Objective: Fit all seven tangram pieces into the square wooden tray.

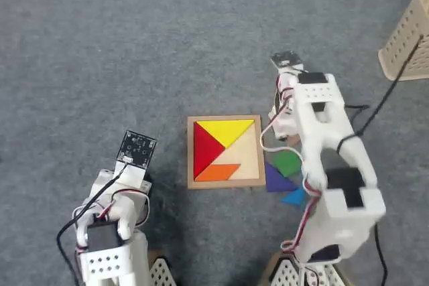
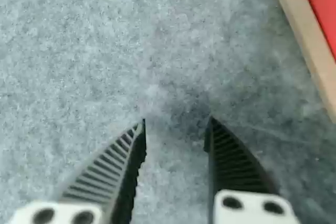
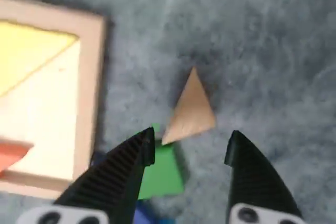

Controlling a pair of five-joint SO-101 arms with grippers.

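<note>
The square wooden tray [image 1: 224,184] holds a yellow triangle [image 1: 226,130], a red triangle [image 1: 205,149] and an orange parallelogram [image 1: 218,173]. Just right of it on the carpet lie a green square [image 1: 287,163], a purple triangle [image 1: 275,178] and a blue triangle [image 1: 295,197], partly under the right arm. My right gripper [image 3: 192,134] is open low over a tan wooden triangle [image 3: 191,111], with the green square [image 3: 164,170] by one finger. My left gripper [image 2: 177,123] is open over bare carpet, beside the tray's rim [image 2: 302,40].
Grey carpet covers the whole table. A perforated wooden stand [image 1: 409,38] sits at the far right back. The right arm's white body [image 1: 328,159] and its cables hang over the loose pieces. The left arm [image 1: 117,226] stands near the front left.
</note>
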